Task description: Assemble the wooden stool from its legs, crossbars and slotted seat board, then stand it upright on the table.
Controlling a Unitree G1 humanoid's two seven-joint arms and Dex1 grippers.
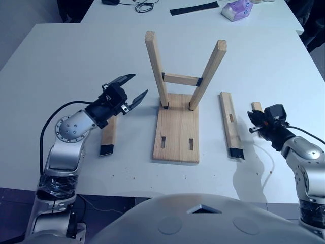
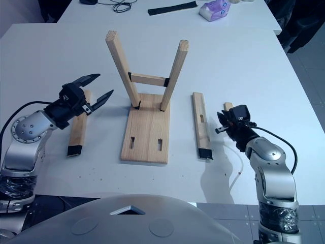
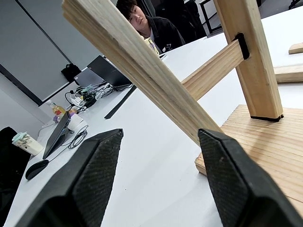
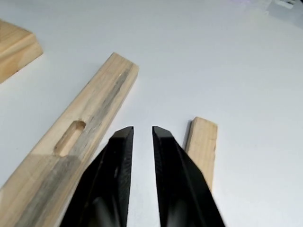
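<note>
The slotted seat board (image 1: 176,133) lies flat on the white table (image 1: 76,56). Two legs (image 1: 156,68) (image 1: 208,75) stand in its far slots, joined by a crossbar (image 1: 181,79). Its two near slots are empty. My left gripper (image 1: 138,85) is open, raised just left of the standing left leg (image 3: 142,71), with nothing between its fingers. Under that arm lies a loose leg (image 1: 108,136). Another loose leg (image 1: 231,124), with a slot, lies right of the board. My right gripper (image 4: 143,130) is slightly open and empty, low over the table between that leg (image 4: 71,137) and a short crossbar (image 4: 202,142).
A second table behind holds a tissue pack (image 1: 236,9), a black strip (image 1: 194,8) and cables. A thin cable (image 1: 269,162) shadow falls on the table by the right arm. The table's front edge is close to both arms.
</note>
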